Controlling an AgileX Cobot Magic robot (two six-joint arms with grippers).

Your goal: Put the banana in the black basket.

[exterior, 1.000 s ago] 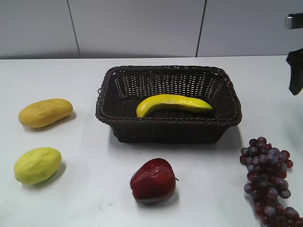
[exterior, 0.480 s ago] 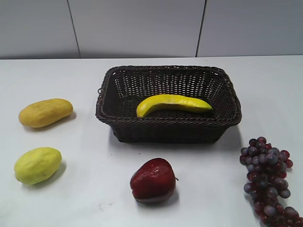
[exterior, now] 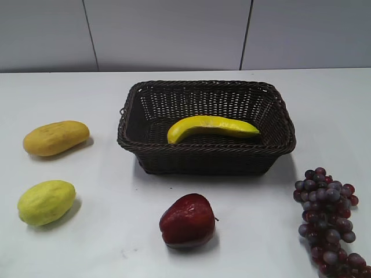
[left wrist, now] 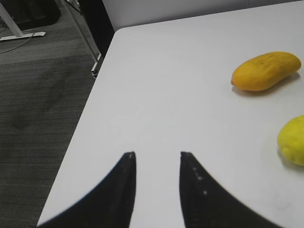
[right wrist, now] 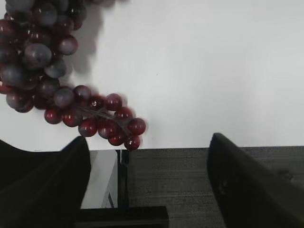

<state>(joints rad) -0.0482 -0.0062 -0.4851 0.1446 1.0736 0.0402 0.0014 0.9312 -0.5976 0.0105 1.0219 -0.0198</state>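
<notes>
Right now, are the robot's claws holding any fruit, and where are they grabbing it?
No, nothing is held. The left gripper and right gripper are both open and empty. The banana lies in the black basket.

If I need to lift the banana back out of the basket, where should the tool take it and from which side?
Grip the banana at its thick middle, coming straight down from above. It lies flat along the floor of the black basket, whose sloped wicker walls block any sideways approach; set the tool across its narrow width, not its length.
</notes>
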